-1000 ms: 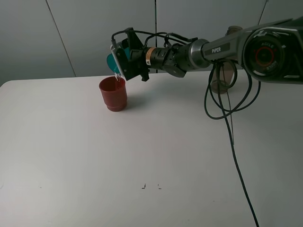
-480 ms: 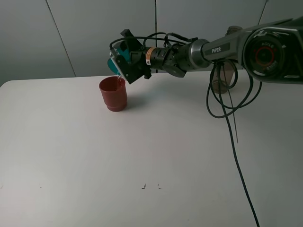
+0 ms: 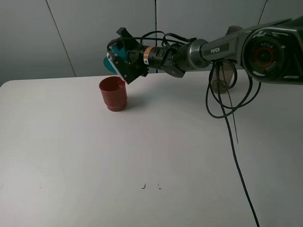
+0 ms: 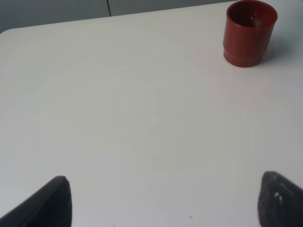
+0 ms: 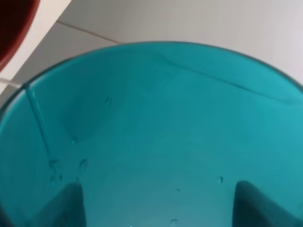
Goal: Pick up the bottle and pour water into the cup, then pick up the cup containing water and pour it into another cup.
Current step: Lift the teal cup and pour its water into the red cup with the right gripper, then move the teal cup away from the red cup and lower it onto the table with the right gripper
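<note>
Right gripper (image 3: 124, 60) clamped around the translucent teal-blue plastic tumbler (image 3: 112, 62), tipped on its side above and just behind the opaque brick-red plastic cup (image 3: 113, 93) standing on the white table (image 3: 142, 156). Droplets cling inside the tumbler (image 5: 156, 142). Left gripper (image 4: 161, 198): fingers spread apart, holding nothing.

A robot test bench in a lab

A bare white table (image 3: 142, 156) runs to plain grey wall panels (image 3: 94, 33) along its far edge; a black arm (image 3: 213, 47) labelled PIPER trails loose cables (image 3: 232, 132) over the right side.
</note>
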